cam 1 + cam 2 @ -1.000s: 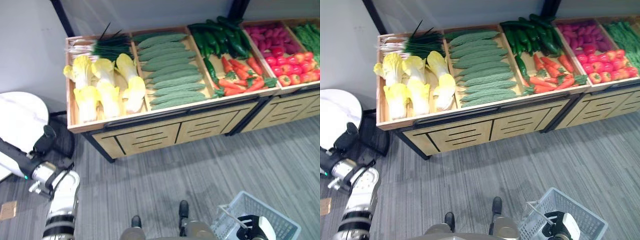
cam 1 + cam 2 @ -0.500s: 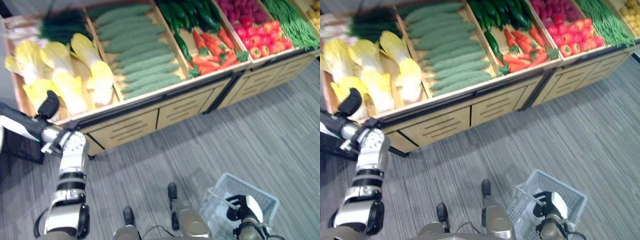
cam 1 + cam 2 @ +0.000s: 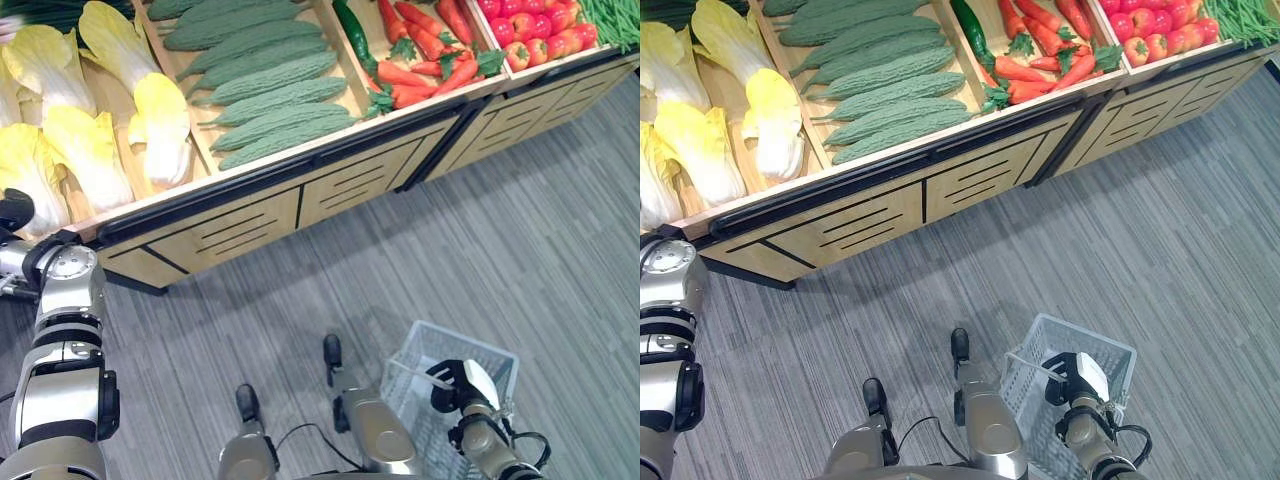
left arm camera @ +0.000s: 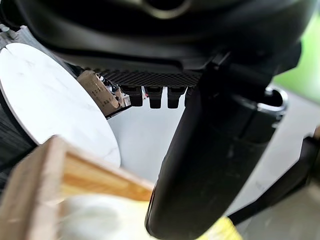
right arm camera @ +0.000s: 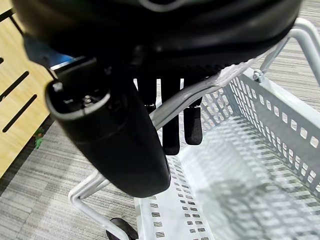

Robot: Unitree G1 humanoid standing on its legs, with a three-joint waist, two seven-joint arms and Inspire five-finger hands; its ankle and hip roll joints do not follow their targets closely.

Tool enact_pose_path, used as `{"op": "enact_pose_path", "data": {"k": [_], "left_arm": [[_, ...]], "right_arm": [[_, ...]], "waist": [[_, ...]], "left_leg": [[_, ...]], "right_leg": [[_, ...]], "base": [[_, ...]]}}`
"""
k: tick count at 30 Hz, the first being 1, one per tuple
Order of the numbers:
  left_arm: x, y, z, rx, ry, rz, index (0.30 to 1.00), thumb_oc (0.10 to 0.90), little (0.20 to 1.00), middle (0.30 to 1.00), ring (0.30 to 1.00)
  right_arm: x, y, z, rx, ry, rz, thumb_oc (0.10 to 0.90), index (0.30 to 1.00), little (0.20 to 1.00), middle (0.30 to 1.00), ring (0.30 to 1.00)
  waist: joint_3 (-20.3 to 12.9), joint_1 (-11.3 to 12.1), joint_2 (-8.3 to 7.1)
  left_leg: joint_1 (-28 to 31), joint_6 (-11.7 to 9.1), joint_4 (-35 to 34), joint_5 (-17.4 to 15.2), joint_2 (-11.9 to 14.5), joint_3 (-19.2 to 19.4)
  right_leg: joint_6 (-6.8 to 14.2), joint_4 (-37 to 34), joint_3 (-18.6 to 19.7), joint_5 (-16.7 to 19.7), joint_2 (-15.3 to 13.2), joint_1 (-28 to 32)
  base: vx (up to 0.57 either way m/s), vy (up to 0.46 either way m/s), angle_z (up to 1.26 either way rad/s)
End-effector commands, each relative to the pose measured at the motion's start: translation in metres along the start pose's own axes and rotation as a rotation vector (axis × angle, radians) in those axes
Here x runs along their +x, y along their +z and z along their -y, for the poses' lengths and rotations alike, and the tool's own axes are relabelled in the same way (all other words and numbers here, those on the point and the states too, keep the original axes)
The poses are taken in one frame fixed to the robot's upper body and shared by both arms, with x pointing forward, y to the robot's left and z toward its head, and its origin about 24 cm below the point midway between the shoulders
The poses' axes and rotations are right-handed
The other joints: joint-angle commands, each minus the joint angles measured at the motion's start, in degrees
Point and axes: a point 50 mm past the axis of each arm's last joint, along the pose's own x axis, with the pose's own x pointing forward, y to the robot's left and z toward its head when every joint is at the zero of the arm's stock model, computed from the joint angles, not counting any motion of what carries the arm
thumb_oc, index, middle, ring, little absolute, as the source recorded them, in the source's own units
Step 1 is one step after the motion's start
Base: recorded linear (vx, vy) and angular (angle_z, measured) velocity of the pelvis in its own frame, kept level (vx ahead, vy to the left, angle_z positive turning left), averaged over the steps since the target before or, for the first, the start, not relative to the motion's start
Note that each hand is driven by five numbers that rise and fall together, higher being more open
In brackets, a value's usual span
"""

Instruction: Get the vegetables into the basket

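Grey striped carpet runs in front of a long wooden produce stand (image 3: pixel 250 215) whose slanted bins tip their stock toward the aisle, so everything lies within reach from the front. Nearest the left arm lie pale yellow-green napa cabbages (image 3: pixel 160 120); beside them is a bin of bumpy green bitter gourds (image 3: pixel 270 100), then carrots (image 3: pixel 420 75) with a dark cucumber (image 3: pixel 352 25) along the divider, then red tomatoes (image 3: pixel 530 25). None of these vegetables is in the white plastic basket (image 3: pixel 1110 355), which hangs low at the robot's right side, well apart from the stand, and looks empty in the right wrist view. The right hand (image 5: pixel 165 115) has its fingers hooked round the basket's grey wire handle (image 5: pixel 200 92), carrying it open side up to receive produce. The left hand (image 4: pixel 210 165) sits at the stand's corner by the cabbages, apparently holding nothing; whether its fingers are spread or curled I cannot tell.
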Motion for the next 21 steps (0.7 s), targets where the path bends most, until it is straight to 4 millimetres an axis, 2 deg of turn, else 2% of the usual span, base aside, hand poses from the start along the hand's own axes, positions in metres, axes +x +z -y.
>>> {"op": "enact_pose_path", "data": {"k": [1,3,4,11,14,18,21], "left_arm": [[0.021,0.074,0.010,-0.061,0.007,0.247,1.000,0.900,1.000,1.000,1.000],[0.019,0.077,0.013,-0.060,-0.006,0.257,1.000,0.900,1.000,1.000,1.000],[0.014,0.082,0.019,-0.075,-0.041,0.271,1.000,0.900,1.000,1.000,1.000],[0.007,0.085,0.028,-0.095,-0.074,0.261,1.000,0.900,1.000,1.000,1.000],[0.011,0.078,0.025,-0.076,-0.042,0.218,1.000,0.900,1.000,1.000,1.000],[0.027,0.063,0.005,-0.058,0.089,0.153,1.000,0.900,1.000,1.000,1.000],[0.030,0.056,-0.001,-0.032,0.120,0.144,1.000,0.900,1.000,1.000,1.000]], "right_arm": [[0.011,0.005,0.024,-0.026,-0.093,0.026,0.400,0.300,0.300,0.300,0.300],[0.012,0.007,0.024,-0.023,-0.094,0.031,0.400,0.300,0.300,0.300,0.300],[0.013,0.014,0.024,-0.018,-0.095,0.056,0.400,0.300,0.300,0.300,0.300],[0.014,0.013,0.026,-0.013,-0.104,0.047,0.400,0.300,0.300,0.300,0.300],[0.014,0.013,0.025,-0.015,-0.105,0.046,0.400,0.300,0.300,0.300,0.300],[0.011,0.011,0.021,-0.009,-0.096,0.049,0.400,0.300,0.300,0.300,0.300],[0.010,0.012,0.018,-0.011,-0.093,0.054,0.400,0.300,0.300,0.300,0.300]], "waist": [[-1.92,-0.95,-1.05],[-1.70,-0.91,-1.08],[-1.34,-1.27,-1.23],[-0.79,-1.51,-1.09],[-0.61,-1.84,-1.14],[-0.26,-1.93,-1.69],[-0.04,-1.90,-1.93]], "left_leg": [[-0.26,-0.87,0.05,-1.00,1.25,-2.25],[-0.43,-0.88,0.05,-0.97,1.23,-2.28],[-0.66,-0.90,0.05,-0.90,1.19,-2.23],[-1.17,-0.85,0.05,-1.02,1.08,-2.09],[-1.28,-0.87,0.05,-1.06,1.01,-1.98],[-1.18,-0.99,0.05,-1.12,1.09,-1.49],[-1.12,-1.09,0.05,-1.09,1.22,-1.26]], "right_leg": [[6.41,2.89,1.46,-5.17,-6.48,2.37],[6.45,2.91,1.42,-5.15,-6.52,2.23],[6.49,2.89,1.61,-5.07,-6.50,1.86],[6.52,3.08,2.03,-5.04,-6.58,1.05],[6.50,3.15,2.24,-5.03,-6.51,0.68],[6.47,3.16,2.61,-5.05,-6.48,0.42],[6.41,3.27,2.69,-5.10,-6.45,0.34]], "base": [[0.01,0.021,0.06],[0.01,0.010,0.02],[0.00,0.000,0.00],[0.00,0.005,0.00],[0.00,0.004,-0.01],[-0.01,0.006,-0.05],[-0.01,-0.001,-0.03]]}}
